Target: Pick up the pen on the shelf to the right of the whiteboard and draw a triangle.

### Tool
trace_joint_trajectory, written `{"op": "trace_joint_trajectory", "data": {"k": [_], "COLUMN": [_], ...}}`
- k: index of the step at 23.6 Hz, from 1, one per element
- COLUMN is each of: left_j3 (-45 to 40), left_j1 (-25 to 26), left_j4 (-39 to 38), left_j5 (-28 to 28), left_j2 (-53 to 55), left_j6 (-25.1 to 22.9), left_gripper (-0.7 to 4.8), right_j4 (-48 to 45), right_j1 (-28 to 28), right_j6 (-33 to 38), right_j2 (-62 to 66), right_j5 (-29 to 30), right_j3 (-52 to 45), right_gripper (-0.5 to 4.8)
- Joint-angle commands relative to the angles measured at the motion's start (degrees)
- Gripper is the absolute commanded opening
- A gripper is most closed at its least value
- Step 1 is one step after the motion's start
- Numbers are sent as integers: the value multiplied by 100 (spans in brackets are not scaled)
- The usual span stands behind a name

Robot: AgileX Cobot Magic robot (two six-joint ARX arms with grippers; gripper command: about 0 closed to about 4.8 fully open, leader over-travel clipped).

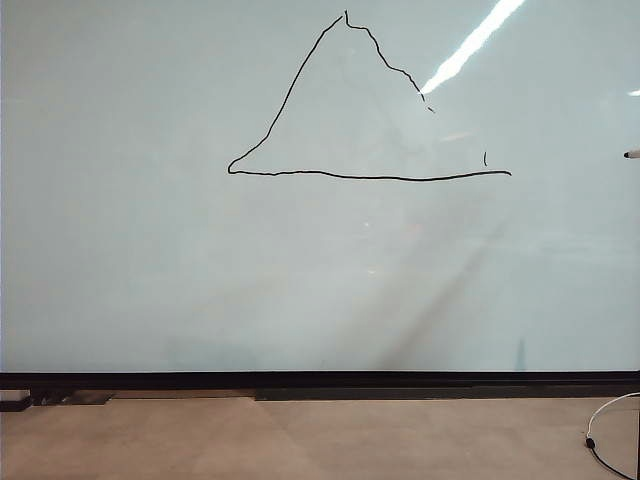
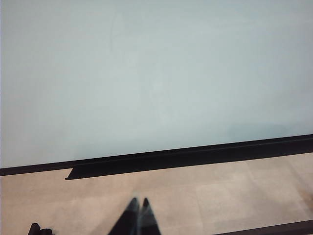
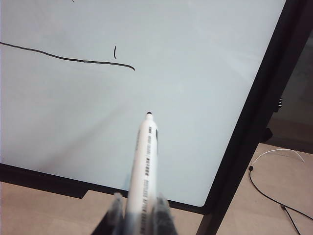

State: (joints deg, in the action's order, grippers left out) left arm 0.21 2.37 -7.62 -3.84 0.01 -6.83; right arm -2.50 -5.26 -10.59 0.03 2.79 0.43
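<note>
Pen (image 3: 146, 161), a slim white plastic marker with printed barrel and dark tip, sits pinched between the jaws of the right gripper (image 3: 139, 215), its tip pointing at the board but clear of the surface, off to the lower right of the drawing. In the exterior view only its tip (image 1: 631, 154) shows at the right edge. The left gripper (image 2: 138, 210) hangs low over the tan floor, its dark fingers pressed together and empty.

Beyond, the large glossy pale blue whiteboard (image 1: 150, 260) carries the thin black wobbly triangle (image 1: 300, 100), whose right side breaks off short of the base, leaving only stray ticks. The risk, as I judge it, is stopping with that gap open, or the pen slipping in the grip under pressure if the arm returns to close it.
</note>
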Motion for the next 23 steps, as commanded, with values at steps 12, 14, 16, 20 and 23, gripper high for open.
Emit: {"op": "trace_joint_trajectory", "data": {"k": [12, 14, 16, 20, 23], "left_j3": [20, 20, 20, 20, 20], "left_j1": [-2, -2, -2, -2, -2], "left_j4": [37, 37, 37, 37, 37], "left_j5": [-2, -2, -2, -2, -2], "left_j2": [0, 0, 0, 0, 0], "left_j6": [-4, -4, -4, -4, -4], "left_gripper": [-5, -5, -5, -5, -5], "right_j4": [-70, -68, -70, -68, -70], "right_j1": [0, 0, 0, 0, 0], "right_j6": [144, 144, 144, 144, 144], "right_j2": [2, 2, 2, 2, 2], "right_j5": [-13, -13, -13, -13, -13], "right_j3": [-42, -42, -42, -42, -42], "right_gripper": [-1, -1, -1, -1, -1]}}
